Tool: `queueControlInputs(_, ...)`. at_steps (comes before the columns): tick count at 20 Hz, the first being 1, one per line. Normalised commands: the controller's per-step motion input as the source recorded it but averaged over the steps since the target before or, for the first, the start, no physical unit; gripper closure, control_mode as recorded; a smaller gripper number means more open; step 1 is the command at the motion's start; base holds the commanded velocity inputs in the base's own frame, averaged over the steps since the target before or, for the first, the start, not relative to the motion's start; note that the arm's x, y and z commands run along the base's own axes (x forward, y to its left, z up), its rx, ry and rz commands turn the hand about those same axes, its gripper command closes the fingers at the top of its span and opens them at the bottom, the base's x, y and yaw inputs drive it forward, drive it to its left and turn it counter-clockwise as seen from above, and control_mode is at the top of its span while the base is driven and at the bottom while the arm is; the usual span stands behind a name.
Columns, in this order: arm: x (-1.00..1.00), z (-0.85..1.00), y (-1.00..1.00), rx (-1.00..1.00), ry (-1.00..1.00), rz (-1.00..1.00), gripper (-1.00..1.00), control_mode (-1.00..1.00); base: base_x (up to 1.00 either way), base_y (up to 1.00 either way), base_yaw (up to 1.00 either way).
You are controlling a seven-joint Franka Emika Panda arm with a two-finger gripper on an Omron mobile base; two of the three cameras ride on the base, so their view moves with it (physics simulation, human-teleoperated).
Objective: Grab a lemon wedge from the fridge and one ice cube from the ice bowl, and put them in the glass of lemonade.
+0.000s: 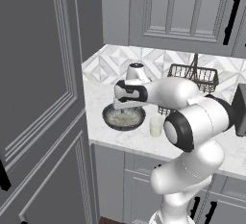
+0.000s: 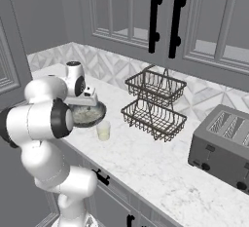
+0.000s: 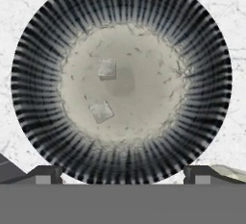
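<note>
A: Where are the fingers [image 3: 122, 175] right now?

B: Straight above the ice bowl [image 3: 43, 50], looking down into it. Both tips stand far apart at the bottom of the hand view, spread wide with nothing between them.

A: What lies in the bowl?

B: Two pale ice cubes on the speckled grey-green floor. One ice cube [image 3: 106, 68] sits just off the centre, the other cube [image 3: 101, 111] lies near it, apart from it, closer to the dark ribbed wall. Neither touches the fingers.

A: And where does the bowl stand?

B: On the white marbled worktop [image 2: 160, 167], near its front edge and close to its left end, beside the tall dark panelled unit [image 1: 38, 103]. In the left base view the bowl [image 1: 124, 117] shows under the arm's wrist.

A: The glass of lemonade?

B: Upright on the worktop just beside the bowl, towards the front edge, holding pale yellow-green liquid [image 2: 103, 130]. In the left base view it [image 1: 156, 127] stands between the bowl and the arm's elbow.

A: Anything else on the worktop?

B: A two-tier black wire basket [image 2: 154, 105] towards the back wall, and a dark grey toaster [image 2: 224, 145] near the right end, well apart from the bowl.
</note>
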Motion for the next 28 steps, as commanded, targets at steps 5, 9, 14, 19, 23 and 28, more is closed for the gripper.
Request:
queueControlInputs(5,0.07,-0.09,0.00,0.00,0.00,0.00,-1.00,-1.00,0.00,0.00,0.00)
queueControlInputs(9,0.12,-0.16,0.05,-0.01,0.00,0.00,-1.00,-1.00,0.00,0.00,0.00)
queueControlInputs(14,0.02,-0.14,0.10,-0.02,0.00,0.00,-1.00,-1.00,0.00,0.00,0.00)
queueControlInputs(19,0.12,-0.06,0.00,0.00,0.00,0.00,-1.00,-1.00,0.00,0.00,0.00)
queueControlInputs(23,0.24,0.00,0.00,0.00,0.00,0.00,-1.00,-1.00,0.00,0.00,0.00)
queueControlInputs(28,0.06,-0.27,0.00,-0.01,-0.03,0.00,-1.00,-1.00,0.00,0.00,0.00)
